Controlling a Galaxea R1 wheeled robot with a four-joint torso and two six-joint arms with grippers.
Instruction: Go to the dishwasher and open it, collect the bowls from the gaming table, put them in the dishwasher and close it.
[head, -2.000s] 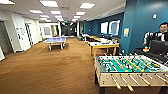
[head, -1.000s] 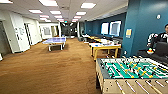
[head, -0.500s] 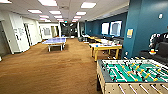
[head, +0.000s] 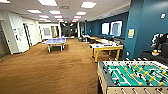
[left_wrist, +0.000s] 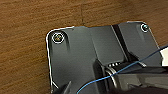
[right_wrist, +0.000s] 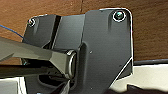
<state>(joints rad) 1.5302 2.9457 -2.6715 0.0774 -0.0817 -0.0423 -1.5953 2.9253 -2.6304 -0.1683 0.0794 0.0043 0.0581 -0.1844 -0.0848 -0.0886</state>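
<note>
A long office hall with brown carpet (head: 45, 72) and ceiling light panels runs ahead, teal wall (head: 147, 27) on the right. The gaming table (head: 105, 47) — yellow frame, pale top — stands mid-room by that wall, small things on it too blurred to name. Nearer, at the lower right, is a green-field foosball table (head: 130, 75); farther left, a blue ping-pong table (head: 55, 42). Whether either gripper is released or clenched — I cannot tell.

Brown carpet (head: 50, 70) runs down a long room with teal walls (head: 147, 27), ceiling lights (head: 88, 4), a ping-pong table (head: 55, 42) and a foosball table (head: 132, 76).
</note>
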